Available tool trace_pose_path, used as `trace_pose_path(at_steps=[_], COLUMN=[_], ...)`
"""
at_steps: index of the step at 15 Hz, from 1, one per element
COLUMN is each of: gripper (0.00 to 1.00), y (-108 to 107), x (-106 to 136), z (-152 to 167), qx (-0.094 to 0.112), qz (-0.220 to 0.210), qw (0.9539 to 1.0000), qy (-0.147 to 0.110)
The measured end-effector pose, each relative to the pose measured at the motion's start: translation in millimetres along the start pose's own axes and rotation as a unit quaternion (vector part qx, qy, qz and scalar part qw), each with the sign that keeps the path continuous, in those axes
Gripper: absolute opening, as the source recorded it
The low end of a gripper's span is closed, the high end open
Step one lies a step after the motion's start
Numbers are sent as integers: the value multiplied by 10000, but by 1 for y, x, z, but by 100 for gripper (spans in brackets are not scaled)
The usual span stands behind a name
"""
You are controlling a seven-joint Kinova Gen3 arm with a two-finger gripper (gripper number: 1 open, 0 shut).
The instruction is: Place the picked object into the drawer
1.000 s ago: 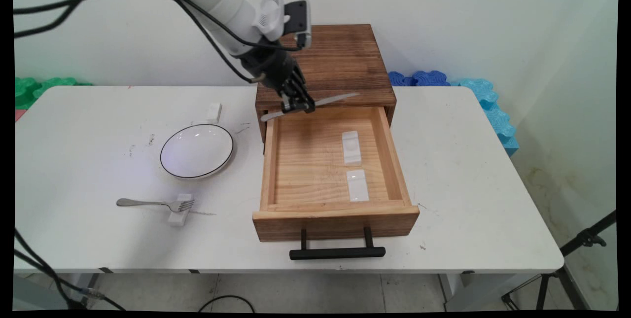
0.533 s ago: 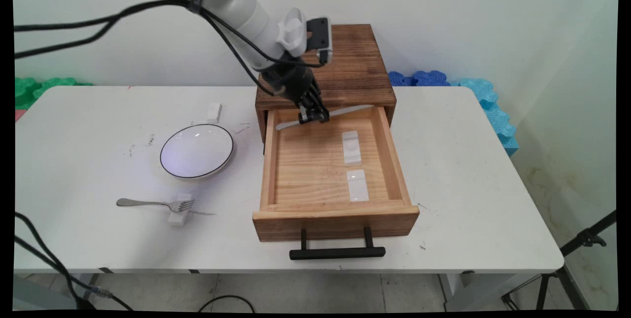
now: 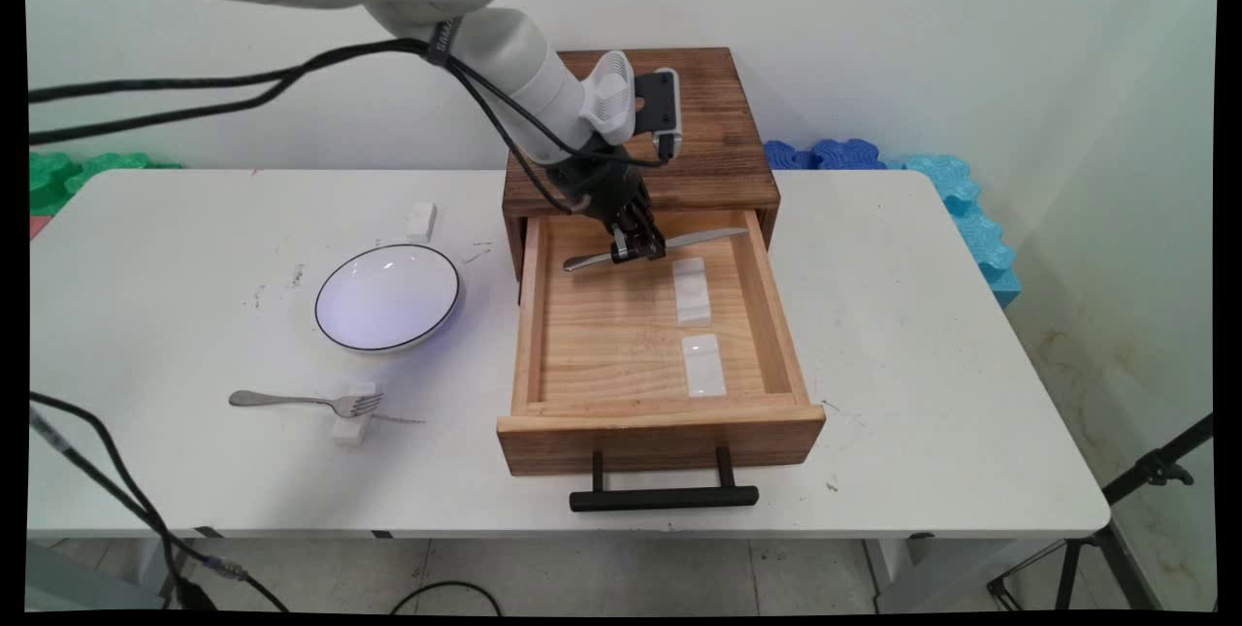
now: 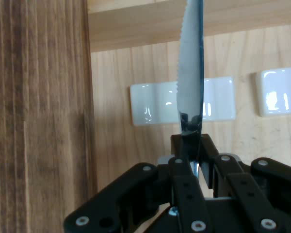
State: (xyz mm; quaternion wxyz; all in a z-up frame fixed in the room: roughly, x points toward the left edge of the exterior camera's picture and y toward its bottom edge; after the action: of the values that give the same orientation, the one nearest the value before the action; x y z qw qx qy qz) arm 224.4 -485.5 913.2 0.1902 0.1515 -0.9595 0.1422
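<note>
**Knife held over the far end of the open drawer**

From my station I see the gripper (image 3: 637, 247) clamped on a table knife (image 3: 656, 248), its fingers (image 4: 184, 187) pressed against the knife near the middle of its length. The knife lies roughly level above the far part of the open wooden drawer (image 3: 660, 417); its blade points right toward the drawer's right wall and its handle sticks out to the left. In the hand view the serrated blade runs straight away from the fingers, edge-on, and crosses over a white ceramic rest (image 4: 155, 104) lying on the drawer floor below. A second white rest (image 4: 280, 91) shows at that picture's right edge.

In the main view the two rests lie in the right half of the drawer, one nearer the far end (image 3: 691, 290) and just near of the knife, the other (image 3: 702, 365) closer to the drawer's front. The drawer is pulled out from a dark wooden cabinet (image 3: 670, 126) and its black handle (image 3: 664, 497) faces me.

On the white table (image 3: 970, 393) left of the drawer sits a white plate (image 3: 387, 297) with a dark rim. Nearer me a fork (image 3: 306, 402) lies with its tines on a small white block (image 3: 351, 426). Another small white block (image 3: 421, 220) sits just beyond the plate
</note>
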Motion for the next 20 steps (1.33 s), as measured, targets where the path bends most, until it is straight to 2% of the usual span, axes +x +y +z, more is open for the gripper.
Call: trace_pose_path(at_steps=[7, 20], gripper=[0, 0], y=[-4, 0], x=[-4, -9], z=[21, 50], qx=[-4, -130], qz=[64, 37], qw=[9999, 9998], qy=[-79, -145])
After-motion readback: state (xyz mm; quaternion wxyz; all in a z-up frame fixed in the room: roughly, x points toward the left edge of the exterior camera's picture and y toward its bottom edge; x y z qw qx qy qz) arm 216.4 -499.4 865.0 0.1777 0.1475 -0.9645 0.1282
